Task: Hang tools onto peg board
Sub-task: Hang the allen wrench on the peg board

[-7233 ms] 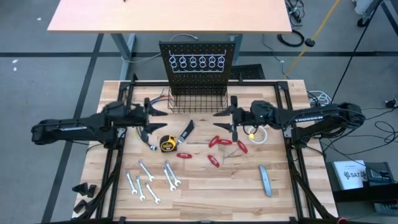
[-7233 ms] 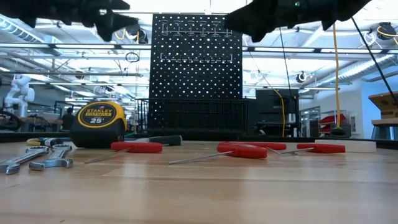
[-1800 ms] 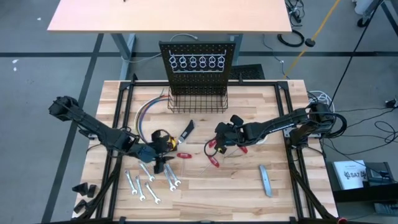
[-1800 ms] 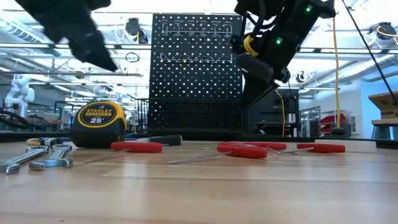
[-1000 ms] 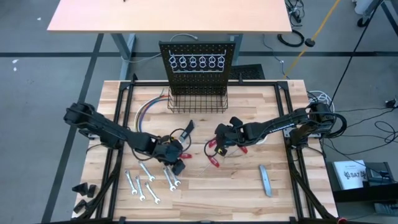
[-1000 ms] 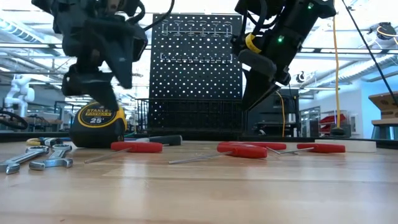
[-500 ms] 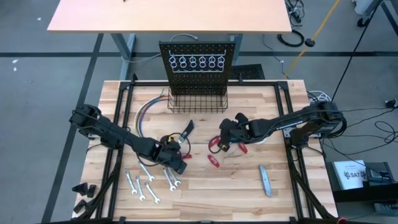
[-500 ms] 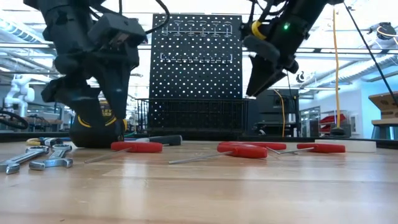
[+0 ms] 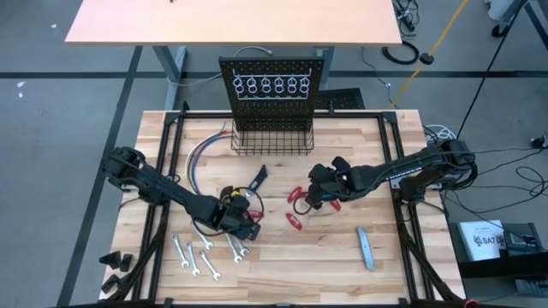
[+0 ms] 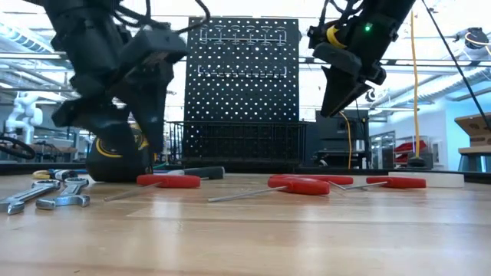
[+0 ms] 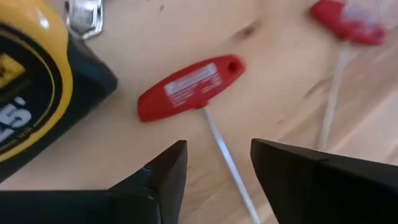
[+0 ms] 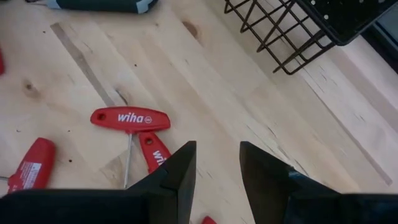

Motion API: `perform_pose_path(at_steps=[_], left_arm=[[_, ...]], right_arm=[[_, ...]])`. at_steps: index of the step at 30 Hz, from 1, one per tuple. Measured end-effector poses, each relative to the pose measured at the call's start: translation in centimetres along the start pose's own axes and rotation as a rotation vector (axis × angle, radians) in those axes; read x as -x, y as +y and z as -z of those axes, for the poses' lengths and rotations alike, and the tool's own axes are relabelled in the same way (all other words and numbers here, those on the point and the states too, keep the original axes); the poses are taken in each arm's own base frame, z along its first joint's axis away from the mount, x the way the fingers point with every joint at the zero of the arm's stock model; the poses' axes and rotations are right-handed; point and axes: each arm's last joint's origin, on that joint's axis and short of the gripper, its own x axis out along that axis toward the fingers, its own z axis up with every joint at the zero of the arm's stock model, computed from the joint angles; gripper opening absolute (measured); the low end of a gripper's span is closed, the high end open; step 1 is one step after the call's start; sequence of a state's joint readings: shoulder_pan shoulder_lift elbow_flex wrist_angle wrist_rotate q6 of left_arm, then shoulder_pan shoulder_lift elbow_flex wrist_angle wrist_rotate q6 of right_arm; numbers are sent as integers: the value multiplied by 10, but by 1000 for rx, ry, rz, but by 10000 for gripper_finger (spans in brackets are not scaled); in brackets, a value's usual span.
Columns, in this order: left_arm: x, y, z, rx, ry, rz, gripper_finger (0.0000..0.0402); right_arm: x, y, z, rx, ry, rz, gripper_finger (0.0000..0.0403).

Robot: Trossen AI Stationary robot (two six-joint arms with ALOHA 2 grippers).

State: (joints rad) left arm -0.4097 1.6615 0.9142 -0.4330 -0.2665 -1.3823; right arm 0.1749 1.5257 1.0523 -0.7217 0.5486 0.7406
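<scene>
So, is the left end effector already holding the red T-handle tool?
No. In the left wrist view, the red T-handle tool lies flat on the wood, ahead of the open left end effector.

The table (image 9: 282, 257) is pale wood in lengthwise strips with darker streaks and knots. The peg board (image 9: 274, 79) is black, dotted with rows of holes, its rings (image 9: 271, 85) shiny; the basket (image 9: 272, 139) is black wire. The tape measure (image 11: 34, 93) is yellow and black (white figures on the black part of the face). The T-handles (image 12: 130, 119) are red with white lettering and silver shafts. Wrenches (image 9: 205, 252) are silver, the bar (image 9: 366, 249) grey, the wires (image 9: 205, 152) many-coloured.
</scene>
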Motion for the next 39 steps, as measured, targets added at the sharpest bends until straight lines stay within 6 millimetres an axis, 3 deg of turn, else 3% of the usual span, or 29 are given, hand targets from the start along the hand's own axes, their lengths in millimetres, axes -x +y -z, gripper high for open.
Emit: perform_pose_path(at_steps=[6,14,22,28,32,39], left_arm=[[-12,-3,3,1,-2,13,158],[-16,-3,4,-7,-22,7,157],[-37,-4,7,-5,-47,-17,157],[-39,-4,8,-49,-47,-20,151],[-38,-8,7,-127,-57,-23,114],[-39,-8,6,-184,-76,-43,13]], right_arm=[[0,1,-1,-8,-10,-9,114],[0,1,-1,-8,-9,-8,114],[0,1,-1,-8,-11,-7,114],[0,1,-1,-8,-12,-4,114],[0,1,-1,-8,-15,-1,114],[0,1,-1,-8,-15,-1,114]])
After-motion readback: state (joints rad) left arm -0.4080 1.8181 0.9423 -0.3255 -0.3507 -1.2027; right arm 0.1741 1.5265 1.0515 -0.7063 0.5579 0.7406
